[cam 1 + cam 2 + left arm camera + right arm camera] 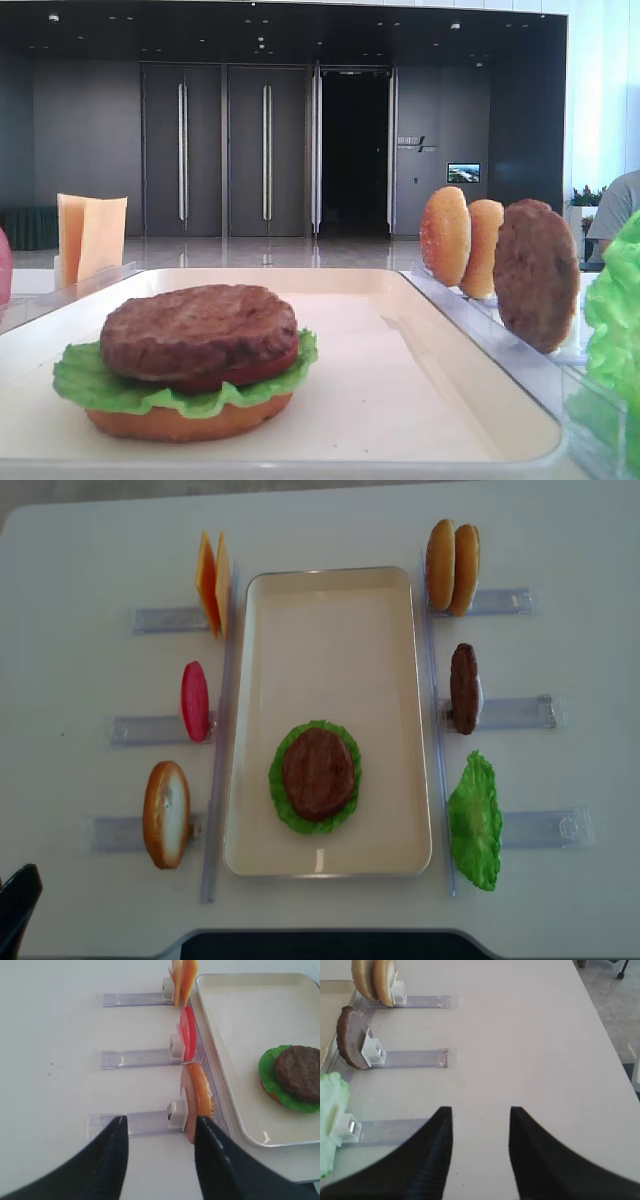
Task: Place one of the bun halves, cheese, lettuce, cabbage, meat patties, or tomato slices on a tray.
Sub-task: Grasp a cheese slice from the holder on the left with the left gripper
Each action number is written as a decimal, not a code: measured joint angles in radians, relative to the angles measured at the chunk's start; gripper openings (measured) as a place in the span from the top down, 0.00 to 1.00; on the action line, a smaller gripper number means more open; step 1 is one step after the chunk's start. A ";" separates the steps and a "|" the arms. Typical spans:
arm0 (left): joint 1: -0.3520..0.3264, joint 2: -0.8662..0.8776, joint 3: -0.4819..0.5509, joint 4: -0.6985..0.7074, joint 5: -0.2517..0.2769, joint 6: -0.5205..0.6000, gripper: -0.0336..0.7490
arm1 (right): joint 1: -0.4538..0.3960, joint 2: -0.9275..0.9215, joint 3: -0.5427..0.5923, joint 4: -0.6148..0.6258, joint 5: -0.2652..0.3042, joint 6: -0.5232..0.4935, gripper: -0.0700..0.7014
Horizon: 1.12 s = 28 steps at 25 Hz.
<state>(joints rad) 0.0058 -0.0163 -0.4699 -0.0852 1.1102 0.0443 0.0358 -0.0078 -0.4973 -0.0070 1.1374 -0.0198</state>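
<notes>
On the cream tray [330, 610] sits a stack: a bun half [190, 420], lettuce [85, 385], a tomato slice [240, 372] and a meat patty [318, 772] on top. Left of the tray, cheese [212, 580], a tomato slice [194, 700] and a bun half [166, 813] stand in racks. On the right stand two bun halves [452, 566], a patty [463, 687] and lettuce [476, 820]. My left gripper [161, 1120] is open and empty, well above and back from the rack's bun half [200, 1095]. My right gripper [480, 1110] is open over bare table.
Clear plastic racks [150, 618] lie on the white table either side of the tray, their strips [415, 1058] pointing outward. The table's right edge [615, 1055] drops to grey floor. A dark part of the left arm [18, 900] shows at the bottom left corner.
</notes>
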 joint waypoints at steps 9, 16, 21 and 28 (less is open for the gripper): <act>0.000 0.000 0.000 0.000 0.000 0.000 0.60 | 0.000 0.000 0.000 0.000 0.000 0.000 0.53; 0.000 0.000 0.000 0.000 0.000 0.000 0.65 | 0.000 0.000 0.000 0.000 0.000 0.000 0.53; 0.000 0.000 0.000 0.000 0.000 -0.001 0.65 | 0.000 0.000 0.000 0.000 0.000 0.000 0.53; 0.000 0.000 0.000 0.000 0.000 -0.004 0.65 | 0.000 0.000 0.000 0.000 0.000 0.000 0.53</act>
<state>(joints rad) 0.0058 -0.0163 -0.4699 -0.0852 1.1102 0.0400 0.0358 -0.0078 -0.4973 -0.0070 1.1374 -0.0198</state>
